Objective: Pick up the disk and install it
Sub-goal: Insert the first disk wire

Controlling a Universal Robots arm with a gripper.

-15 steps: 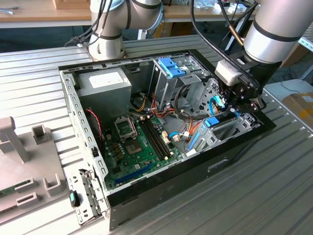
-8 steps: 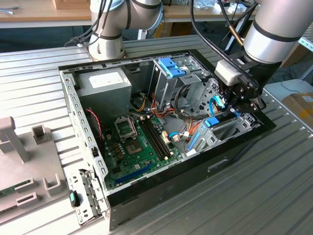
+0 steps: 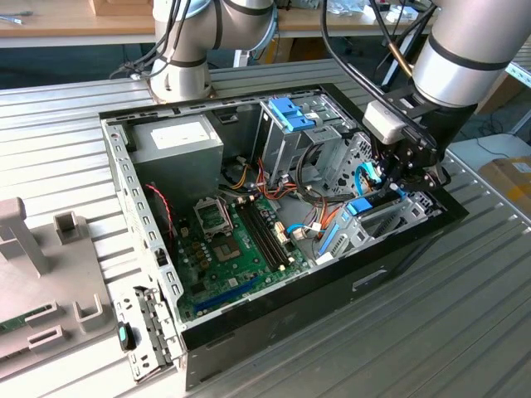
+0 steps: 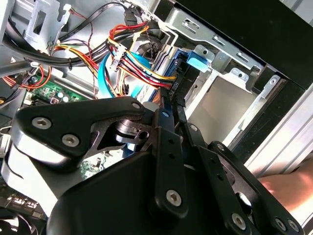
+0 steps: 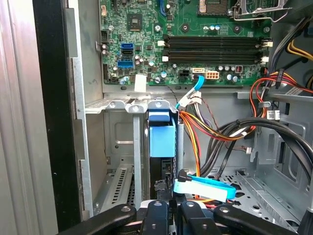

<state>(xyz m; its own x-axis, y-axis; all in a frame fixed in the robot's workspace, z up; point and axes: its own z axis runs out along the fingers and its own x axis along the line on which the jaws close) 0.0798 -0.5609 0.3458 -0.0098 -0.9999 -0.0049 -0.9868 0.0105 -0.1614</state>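
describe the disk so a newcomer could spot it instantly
Find the open computer case on the slatted table. At its corner on the exterior view's right, under the gripper, the disk stands on edge in a metal bay. Its light-blue carrier sets it apart from the grey steel.

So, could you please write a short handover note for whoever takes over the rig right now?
Gripper: down inside the open computer case, at the drive bay near the front corner; it seems shut on the disk.
Disk: standing on edge in the bay slot, blue carrier showing, beside the motherboard.
Done: pickup, disk brought into the bay.
Left: whether it is fully seated cannot be told; release.
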